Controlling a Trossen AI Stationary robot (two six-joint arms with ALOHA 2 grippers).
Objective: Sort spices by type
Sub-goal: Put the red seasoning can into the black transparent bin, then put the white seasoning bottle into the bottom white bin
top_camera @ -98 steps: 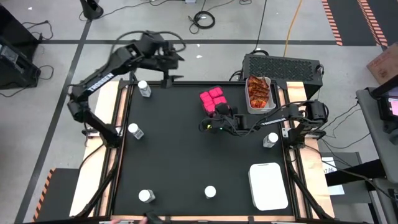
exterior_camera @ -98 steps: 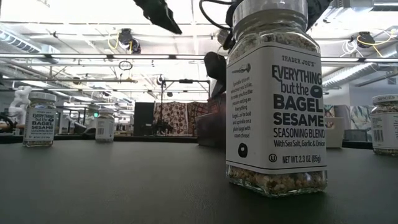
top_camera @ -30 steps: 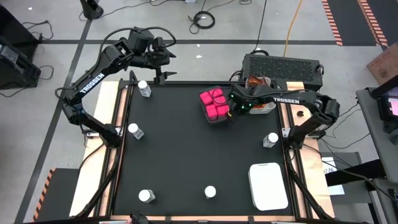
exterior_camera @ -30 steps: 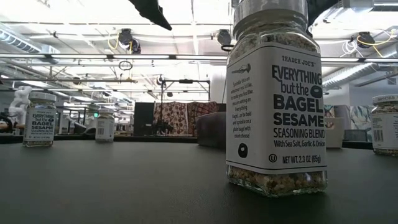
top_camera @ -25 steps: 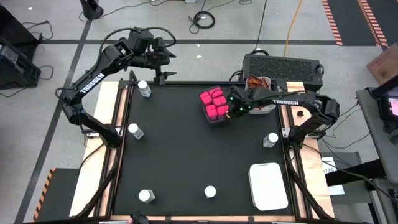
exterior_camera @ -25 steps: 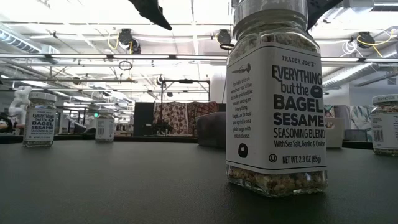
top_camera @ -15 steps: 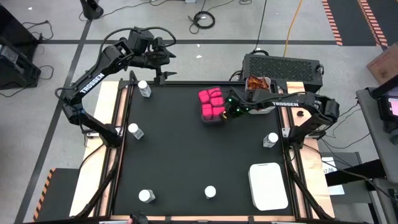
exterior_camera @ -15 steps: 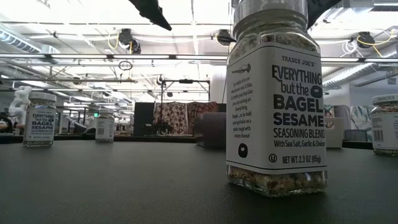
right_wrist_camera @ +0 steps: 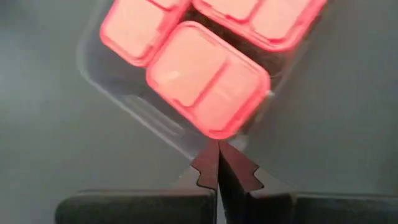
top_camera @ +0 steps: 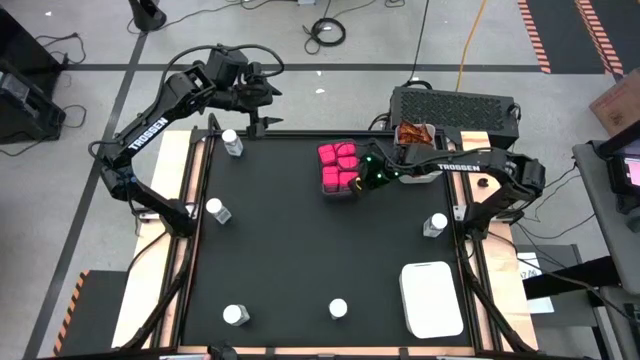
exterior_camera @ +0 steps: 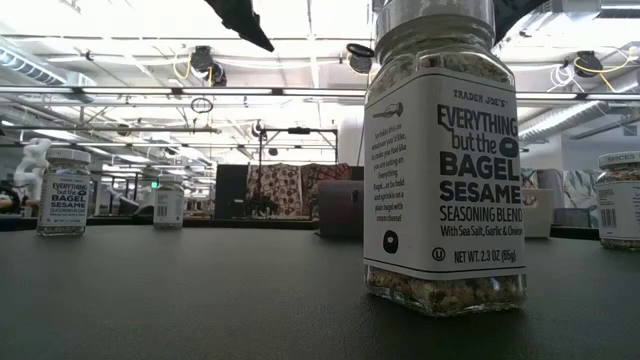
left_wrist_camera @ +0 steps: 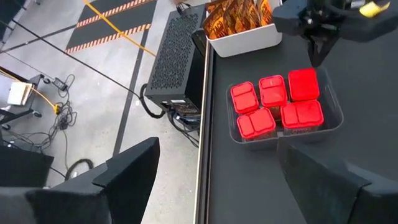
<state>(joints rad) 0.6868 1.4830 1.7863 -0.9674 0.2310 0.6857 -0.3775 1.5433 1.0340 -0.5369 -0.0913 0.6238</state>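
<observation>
Nudging the pink packs (top_camera: 338, 168) in their clear tray (left_wrist_camera: 333, 102) at the surface's (top_camera: 300, 250) far edge, the right pincer (top_camera: 362, 178), pressed together, could slip and tip the tray; the left pincer (top_camera: 258, 108), spread, waits beyond the edge.

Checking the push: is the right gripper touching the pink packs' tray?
Touching. The right wrist view shows the shut right gripper pressed against the clear tray rim.

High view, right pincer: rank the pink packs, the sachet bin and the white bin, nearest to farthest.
From the right pincer:
1. Pink packs, touching their tray, far-centre.
2. Sachet bin, far-right edge.
3. White bin, near-right corner.
</observation>
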